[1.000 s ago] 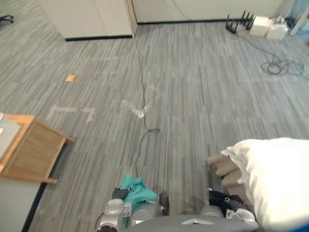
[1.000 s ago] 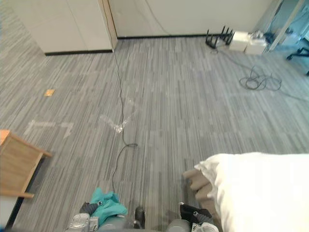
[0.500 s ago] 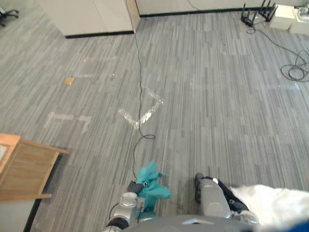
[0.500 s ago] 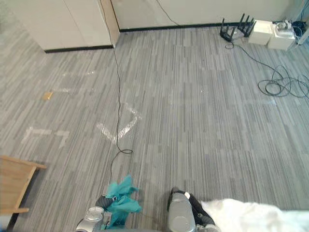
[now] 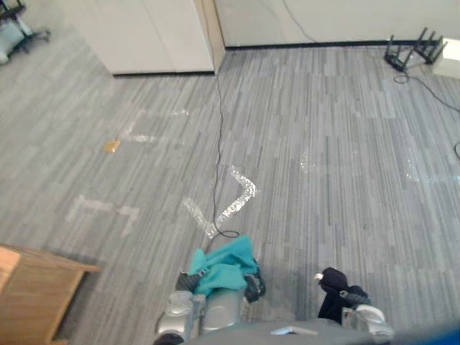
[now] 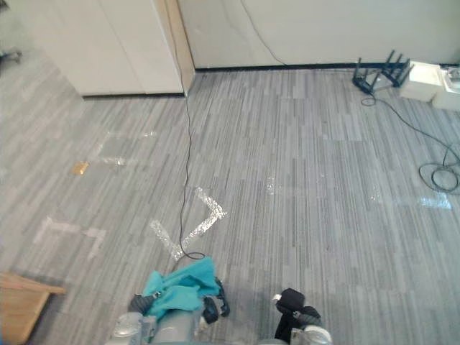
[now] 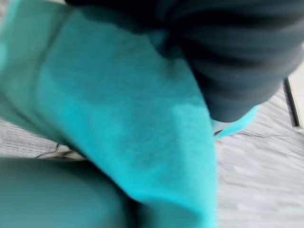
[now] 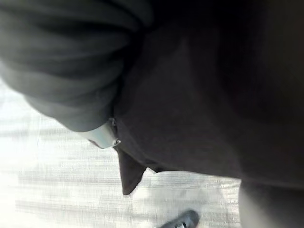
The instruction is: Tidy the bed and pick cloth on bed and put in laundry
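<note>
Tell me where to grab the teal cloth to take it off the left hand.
Probably best to pinch the loose lower part of the teal cloth: it hangs free below the left hand, which grips the upper folds.

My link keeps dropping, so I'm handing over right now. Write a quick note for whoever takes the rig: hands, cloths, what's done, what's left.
Left hand: shut on the teal cloth, carried low in front of the body.
Right hand: shut on a dark cloth that hangs down from it.
Surroundings: the robot faces grey carpet floor, with a wooden furniture corner at its lower left.
Done: two cloths are picked up, one in each hand.
Left: find the laundry and drop both cloths in. Whether the bed is tidy cannot be judged from these views.
</note>
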Controlling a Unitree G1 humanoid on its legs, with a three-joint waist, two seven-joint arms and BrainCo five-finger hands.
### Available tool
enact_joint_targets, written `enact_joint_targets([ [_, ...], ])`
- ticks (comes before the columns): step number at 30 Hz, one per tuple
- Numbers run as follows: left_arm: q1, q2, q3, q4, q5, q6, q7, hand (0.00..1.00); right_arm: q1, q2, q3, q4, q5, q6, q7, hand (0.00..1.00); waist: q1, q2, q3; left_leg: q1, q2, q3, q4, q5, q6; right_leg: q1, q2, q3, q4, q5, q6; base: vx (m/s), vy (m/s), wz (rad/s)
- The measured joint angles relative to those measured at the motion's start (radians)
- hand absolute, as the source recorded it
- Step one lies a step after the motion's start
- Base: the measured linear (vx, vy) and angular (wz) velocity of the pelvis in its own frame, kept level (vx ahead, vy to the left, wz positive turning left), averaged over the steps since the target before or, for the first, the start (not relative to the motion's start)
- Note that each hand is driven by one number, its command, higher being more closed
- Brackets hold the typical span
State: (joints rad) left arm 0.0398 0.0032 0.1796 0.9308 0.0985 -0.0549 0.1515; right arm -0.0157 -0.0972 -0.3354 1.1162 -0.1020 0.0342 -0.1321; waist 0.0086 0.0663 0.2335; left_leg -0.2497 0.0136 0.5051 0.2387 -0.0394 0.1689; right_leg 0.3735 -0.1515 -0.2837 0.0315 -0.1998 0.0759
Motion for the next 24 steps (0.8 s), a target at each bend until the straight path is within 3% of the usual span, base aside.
enact_joint_targets([
  [2,0.006,0.000,0.015,0.001,0.000,0.006,-0.001,1.00,0.016,0.017,-0.009,-0.001,0.000,0.002,0.008,1.00,0.012,-0.015,-0.017,0.019,-0.040,-0.025,0.003,-0.032,0.017,-0.005,-0.016,0.005,0.073,0.069,0.026,0.37,0.345,0.80],
  [5,0.018,0.007,0.037,0.010,0.002,0.016,-0.001,1.00,0.038,0.020,-0.051,0.010,0.000,-0.001,0.012,1.00,0.008,-0.031,-0.036,0.157,-0.110,-0.141,-0.084,-0.074,-0.007,-0.127,-0.054,0.083,0.524,0.161,0.179,0.23,0.306,1.07],
  [7,0.018,0.011,0.039,0.041,0.003,0.027,0.000,1.00,0.060,0.015,-0.061,-0.008,0.000,-0.006,0.016,1.00,-0.001,-0.022,-0.037,0.285,-0.127,-0.250,-0.108,-0.108,-0.014,-0.286,-0.069,0.125,0.925,0.140,0.174,0.14,0.201,1.35],
  [8,0.019,0.011,0.038,0.049,0.004,0.029,-0.001,1.00,0.067,0.013,-0.065,-0.015,0.000,-0.006,0.016,1.00,-0.006,-0.018,-0.036,0.314,-0.127,-0.274,-0.118,-0.111,-0.014,-0.317,-0.083,0.110,0.976,0.126,0.151,-0.05,0.137,1.42],
  [9,0.018,0.011,0.037,0.068,0.009,0.029,0.000,1.00,0.078,0.013,-0.071,-0.025,0.000,-0.008,0.016,1.00,-0.014,-0.015,-0.039,0.367,-0.130,-0.324,-0.134,-0.111,-0.014,-0.380,-0.114,0.070,1.027,0.095,0.098,-0.10,0.069,1.31],
  [10,0.018,0.012,0.034,0.075,0.009,0.031,0.000,1.00,0.084,0.015,-0.083,-0.029,-0.001,-0.008,0.016,1.00,-0.020,-0.013,-0.037,0.421,-0.129,-0.376,-0.154,-0.111,-0.015,-0.436,-0.136,0.051,1.020,0.048,0.061,-0.04,0.029,1.33],
  [12,0.017,0.006,0.015,0.075,0.008,0.031,0.000,1.00,0.098,0.018,-0.090,-0.027,0.000,-0.007,0.014,1.00,-0.030,-0.007,-0.034,0.463,-0.116,-0.448,-0.166,-0.114,-0.020,-0.485,-0.134,0.049,0.935,-0.004,0.056,0.18,-0.084,1.36],
  [13,0.016,0.002,0.010,0.075,0.008,0.029,0.000,1.00,0.108,0.024,-0.089,-0.028,0.000,-0.006,0.014,1.00,-0.045,0.008,-0.028,0.484,-0.097,-0.510,-0.167,-0.122,-0.034,-0.508,-0.121,0.053,0.815,-0.017,0.049,0.32,-0.172,1.79],
  [15,0.010,-0.016,0.008,0.072,0.008,0.028,0.000,1.00,0.111,0.029,-0.090,-0.030,0.000,-0.006,0.012,1.00,-0.048,0.009,-0.027,0.498,-0.070,-0.567,-0.170,-0.149,-0.062,-0.545,-0.089,0.115,0.575,-0.009,0.058,0.29,-0.203,1.37],
  [17,0.004,-0.027,0.042,0.066,0.006,0.027,0.001,1.00,0.108,0.043,-0.085,-0.037,0.000,-0.005,0.011,1.00,-0.035,-0.011,-0.019,0.500,-0.046,-0.619,-0.165,-0.198,-0.106,-0.582,-0.082,0.188,0.295,0.057,0.046,0.27,-0.363,0.90],
  [18,0.000,-0.038,0.074,0.064,0.006,0.027,0.004,1.00,0.113,0.047,-0.081,-0.054,0.001,-0.004,0.011,1.00,-0.021,-0.013,-0.013,0.506,-0.020,-0.643,-0.156,-0.237,-0.131,-0.583,-0.073,0.209,0.220,0.157,0.056,0.23,-0.405,0.68],
  [19,-0.003,-0.044,0.092,0.064,0.007,0.027,0.006,1.00,0.117,0.045,-0.079,-0.060,0.001,-0.004,0.012,1.00,-0.017,-0.011,-0.012,0.510,-0.002,-0.649,-0.156,-0.258,-0.145,-0.571,-0.056,0.208,0.219,0.206,0.055,0.29,-0.432,0.44],
  [20,0.000,-0.072,0.132,0.065,0.009,0.027,0.008,1.00,0.123,0.025,-0.079,-0.073,0.001,-0.002,0.011,1.00,-0.003,0.021,-0.012,0.510,0.049,-0.615,-0.142,-0.264,-0.180,-0.579,-0.012,0.185,0.268,0.151,0.042,0.33,-0.373,0.27],
  [21,0.006,-0.079,0.152,0.065,0.008,0.023,0.004,1.00,0.127,0.029,-0.056,-0.097,0.001,-0.002,0.010,1.00,-0.004,0.019,-0.011,0.514,0.063,-0.555,-0.117,-0.247,-0.198,-0.604,-0.008,0.182,0.373,0.076,0.015,0.33,-0.346,0.26],
  [23,0.017,-0.084,0.196,0.065,0.008,0.018,0.007,1.00,0.132,0.029,-0.004,-0.109,0.001,-0.002,0.012,1.00,-0.008,-0.004,-0.018,0.537,0.085,-0.542,-0.108,-0.223,-0.205,-0.607,-0.011,0.154,0.476,-0.017,-0.005,0.34,-0.335,0.43],
  [24,0.020,-0.084,0.204,0.065,0.008,0.017,0.006,1.00,0.134,0.027,0.005,-0.108,0.001,-0.002,0.012,1.00,-0.010,0.005,-0.027,0.528,0.107,-0.543,-0.055,-0.220,-0.207,-0.582,-0.003,0.122,0.491,-0.053,-0.022,0.35,-0.311,0.47],
])
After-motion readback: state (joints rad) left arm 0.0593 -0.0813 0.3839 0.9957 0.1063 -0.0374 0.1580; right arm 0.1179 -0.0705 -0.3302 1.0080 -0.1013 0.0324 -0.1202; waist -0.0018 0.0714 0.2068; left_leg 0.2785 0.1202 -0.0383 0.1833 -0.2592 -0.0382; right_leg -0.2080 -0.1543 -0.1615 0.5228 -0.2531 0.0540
